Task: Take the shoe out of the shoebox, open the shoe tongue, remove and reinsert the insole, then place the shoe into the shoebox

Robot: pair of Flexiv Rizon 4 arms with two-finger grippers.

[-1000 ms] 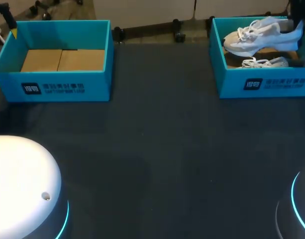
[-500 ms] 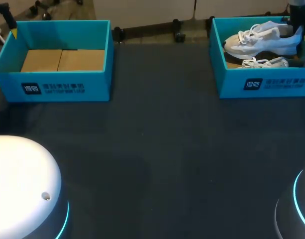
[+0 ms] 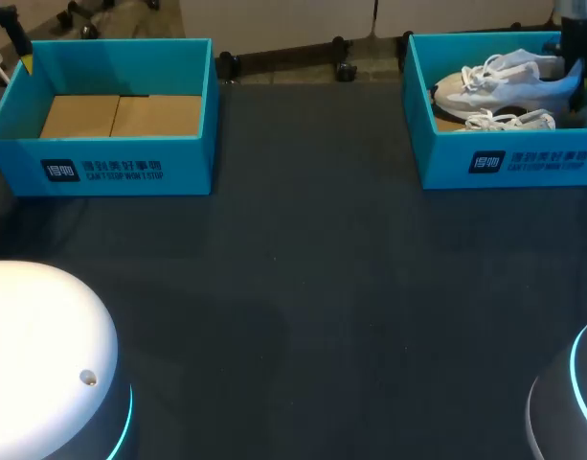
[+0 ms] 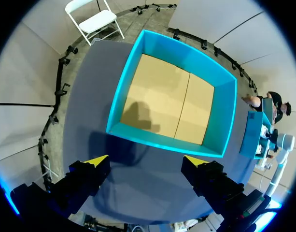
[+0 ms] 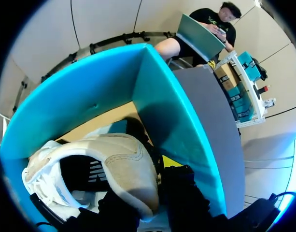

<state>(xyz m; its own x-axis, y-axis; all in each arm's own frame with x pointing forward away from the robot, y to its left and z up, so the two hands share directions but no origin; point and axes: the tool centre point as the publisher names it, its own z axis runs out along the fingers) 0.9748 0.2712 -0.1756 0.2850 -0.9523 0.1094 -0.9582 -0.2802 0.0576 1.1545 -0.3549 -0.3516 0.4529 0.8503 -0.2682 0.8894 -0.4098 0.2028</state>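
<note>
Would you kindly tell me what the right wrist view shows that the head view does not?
Only the right wrist view: the right pincer clamped on the shoe at its heel, and the shoe's dark inside. Only the head view: the empty left shoebox and a second shoe lying by the held one. Both: the held shoe and the right shoebox.
</note>
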